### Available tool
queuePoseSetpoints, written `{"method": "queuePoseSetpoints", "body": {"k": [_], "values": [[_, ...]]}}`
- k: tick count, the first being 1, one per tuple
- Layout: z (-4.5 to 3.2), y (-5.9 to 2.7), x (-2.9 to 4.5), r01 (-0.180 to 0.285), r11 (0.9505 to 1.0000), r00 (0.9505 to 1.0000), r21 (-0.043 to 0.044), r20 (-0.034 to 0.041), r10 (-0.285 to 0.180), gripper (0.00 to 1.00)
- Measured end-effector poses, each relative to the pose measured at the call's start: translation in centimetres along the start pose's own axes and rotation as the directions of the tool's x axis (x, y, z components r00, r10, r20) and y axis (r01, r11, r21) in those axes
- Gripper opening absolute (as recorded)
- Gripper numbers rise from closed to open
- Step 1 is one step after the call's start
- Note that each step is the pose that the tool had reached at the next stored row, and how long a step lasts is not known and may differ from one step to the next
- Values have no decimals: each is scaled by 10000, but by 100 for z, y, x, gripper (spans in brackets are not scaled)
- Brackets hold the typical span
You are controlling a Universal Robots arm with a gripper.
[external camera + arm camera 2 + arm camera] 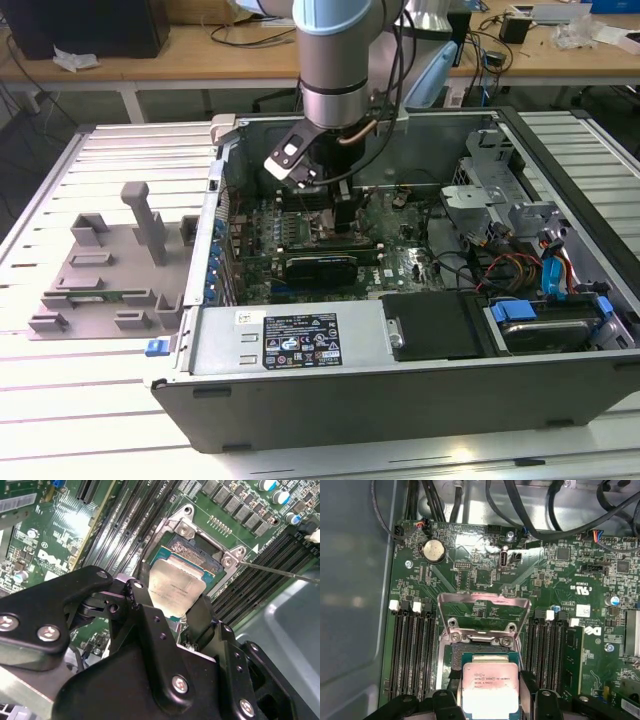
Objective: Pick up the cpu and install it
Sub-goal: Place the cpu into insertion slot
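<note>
Worktop slats (90, 425) carry the open computer case (400, 395); inside that case you see the tool (170, 607) clamped on the cpu (176, 586); wooden desk (200, 55) beyond the case.

Support: I see one slatted metal table (90, 420) | exterior view's left: grey plastic fixture tray (100, 290) lies flat on it, posts standing up | centre to exterior view's right: open computer case (400, 400) rests on it, open side up | tray just beside case; I can't tell if they touch
</note>
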State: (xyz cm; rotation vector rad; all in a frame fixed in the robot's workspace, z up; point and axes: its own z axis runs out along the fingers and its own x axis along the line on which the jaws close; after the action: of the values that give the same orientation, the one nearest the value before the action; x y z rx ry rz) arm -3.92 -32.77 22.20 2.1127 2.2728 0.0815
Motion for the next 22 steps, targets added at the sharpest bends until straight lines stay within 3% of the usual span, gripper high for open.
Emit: {"method": "queuePoseSetpoints", "body": {"k": [12, 20, 22], "values": [[135, -22, 55, -44, 10000, 10000, 0, 3, 44, 54], [201, -27, 55, -286, 9996, 9996, -3, 10, 286, 54], [214, -29, 54, -553, 9985, 9985, -4, 29, 553, 54]]}}
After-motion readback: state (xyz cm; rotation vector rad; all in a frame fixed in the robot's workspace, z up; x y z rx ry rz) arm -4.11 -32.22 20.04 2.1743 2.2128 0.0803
